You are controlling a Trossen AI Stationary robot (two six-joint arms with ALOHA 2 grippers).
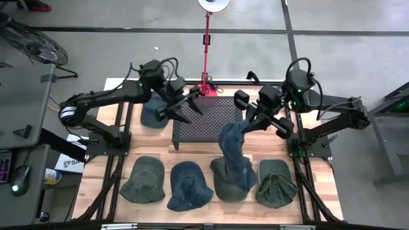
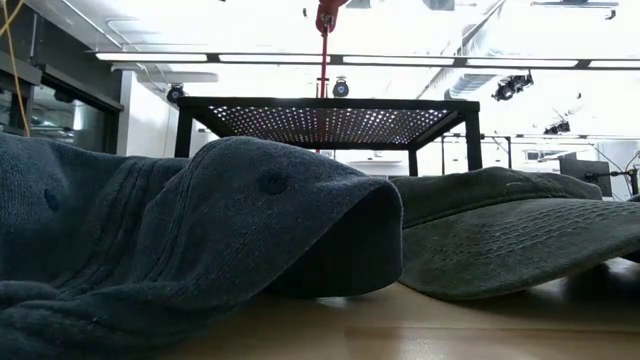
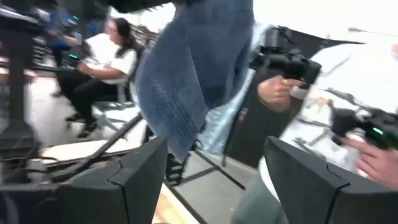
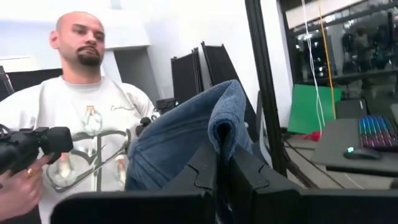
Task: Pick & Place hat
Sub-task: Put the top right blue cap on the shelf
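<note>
On your left, the left claw (image 1: 189, 102) hangs released over the left edge of the black perforated stand (image 1: 208, 121), its fingers (image 3: 134, 180) spread wide with nothing between them; a dark hat (image 1: 152, 115) lies on the desk (image 1: 211, 144) just beside that stand's left side. Along the near edge of the desk you have a row of four hats: a green one (image 1: 142, 180), then a blue one (image 1: 190, 185), then a dark blue-green one (image 1: 231, 179), then an olive one (image 1: 276, 183). Moving right, the blue hat (image 1: 231, 142) you are after dangles in the air above the third hat in the row, off the stand's right side; the right claw (image 1: 248, 120) is clenched on a fold of it (image 4: 217, 124), fingers pinched tight together. Beyond the desk, your right wrist view shows a person (image 4: 87, 143) in a light shirt holding a black handle.
</note>
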